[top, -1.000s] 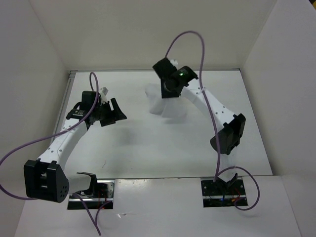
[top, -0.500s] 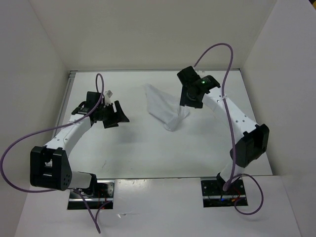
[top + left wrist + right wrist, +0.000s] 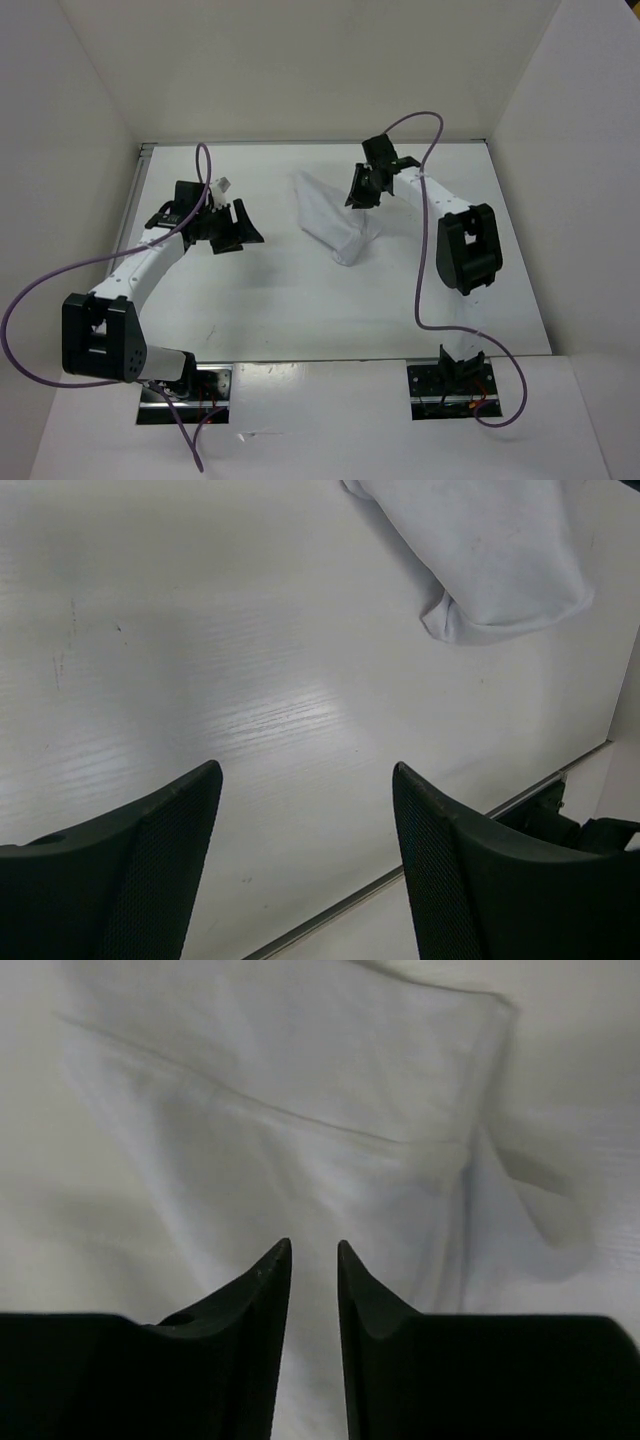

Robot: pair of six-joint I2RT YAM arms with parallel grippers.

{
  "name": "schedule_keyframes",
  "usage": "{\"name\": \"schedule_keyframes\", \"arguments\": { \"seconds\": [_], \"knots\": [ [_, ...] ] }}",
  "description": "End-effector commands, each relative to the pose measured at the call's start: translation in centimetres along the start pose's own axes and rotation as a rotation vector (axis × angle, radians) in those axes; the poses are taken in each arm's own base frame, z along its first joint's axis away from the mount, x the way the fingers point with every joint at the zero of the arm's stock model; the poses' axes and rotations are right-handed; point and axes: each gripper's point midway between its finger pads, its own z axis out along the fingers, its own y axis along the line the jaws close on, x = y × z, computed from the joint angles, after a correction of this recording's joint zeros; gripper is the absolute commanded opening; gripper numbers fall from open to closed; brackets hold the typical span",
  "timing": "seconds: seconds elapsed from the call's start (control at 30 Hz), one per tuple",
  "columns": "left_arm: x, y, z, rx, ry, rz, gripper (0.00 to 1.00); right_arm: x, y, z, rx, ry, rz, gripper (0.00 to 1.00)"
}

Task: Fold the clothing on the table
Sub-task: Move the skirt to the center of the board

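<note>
So the cloth (image 3: 328,215) lies mid-table (image 3: 300,300), long axis slanting far-left to near-right. The right gripper (image 3: 362,190) hangs over its far-right edge, jaws almost together; can't tell if they're pinching fabric. The left gripper (image 3: 236,226) gapes wide, well off left.

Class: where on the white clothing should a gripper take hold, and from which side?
Probably the rolled near corner of the clothing, approached from the left arm's side by the open left gripper. That edge puffs up off the table and casts a shadow, so a finger could slip under it. Elsewhere the fabric lies flatter.
</note>
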Motion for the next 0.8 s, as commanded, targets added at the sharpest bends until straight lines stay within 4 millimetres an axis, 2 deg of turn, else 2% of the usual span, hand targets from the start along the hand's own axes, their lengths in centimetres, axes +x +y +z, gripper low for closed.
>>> {"name": "schedule_keyframes", "arguments": {
  "seconds": [0.0, 0.07, 0.1, 0.13, 0.17, 0.2, 0.27, 0.4, 0.5, 0.53, 0.57, 0.63, 0.67, 0.7, 0.73, 0.77],
  "knots": [
    [-1.0, -0.8, -0.1, 0.039, -0.018, 0.036, 0.76, -0.2, 6.4, 0.9, -0.235, -0.044, -0.095, 0.29],
    [-1.1, -0.7, 0.2, 0.039, -0.018, 0.036, 0.75, 1.2, 7.9, 2.1, -0.266, -0.016, -0.122, 0.26],
    [-1.1, -0.8, 0.1, 0.048, -0.014, 0.037, 0.75, 2.5, 7.6, 3.9, -0.249, 0.021, -0.125, 0.24],
    [-0.9, -0.6, 0.4, 0.045, -0.005, 0.032, 0.75, 3.0, 8.0, 4.6, -0.245, 0.039, -0.141, 0.22],
    [-0.9, -0.6, 0.4, 0.045, -0.005, 0.032, 0.75, 4.7, 8.5, 5.4, -0.239, 0.076, -0.169, 0.21],
    [-0.9, -0.6, 0.4, 0.045, -0.005, 0.032, 0.75, 6.4, 7.6, 6.8, -0.196, 0.120, -0.173, 0.20],
    [-0.9, -0.6, 0.4, 0.045, -0.005, 0.032, 0.75, 8.4, 8.0, 7.5, -0.170, 0.134, -0.225, 0.18],
    [-0.8, -0.4, 0.4, 0.033, -0.001, 0.027, 0.75, 12.6, 7.1, 7.8, -0.142, 0.228, -0.248, 0.17],
    [-0.8, -0.4, 0.4, 0.033, -0.001, 0.027, 0.75, 16.1, 6.2, 6.0, -0.130, 0.311, -0.290, 0.17],
    [-0.7, -0.2, 0.6, 0.029, 0.007, 0.022, 0.75, 18.1, 5.2, 5.4, -0.108, 0.364, -0.296, 0.17],
    [-0.7, -0.2, 0.6, 0.029, 0.007, 0.022, 0.75, 18.3, 5.4, 4.0, -0.118, 0.362, -0.315, 0.17],
    [-0.7, -0.2, 0.6, 0.029, 0.007, 0.022, 0.75, 21.2, 3.9, 2.0, -0.088, 0.443, -0.337, 0.17],
    [-0.7, 0.1, 0.9, 0.017, 0.012, 0.017, 0.75, 20.8, 4.1, 0.2, -0.102, 0.429, -0.350, 0.17],
    [-0.7, 0.1, 0.9, 0.016, 0.012, 0.017, 0.75, 21.9, 3.2, -0.7, -0.090, 0.453, -0.366, 0.19],
    [-0.5, 0.3, 1.1, 0.013, 0.019, 0.013, 0.75, 21.8, 2.7, -1.6, -0.070, 0.444, -0.370, 0.23],
    [-0.5, 0.3, 1.1, 0.013, 0.019, 0.013, 0.75, 20.3, 3.7, -3.5, -0.097, 0.374, -0.381, 0.31]
  ]
}}
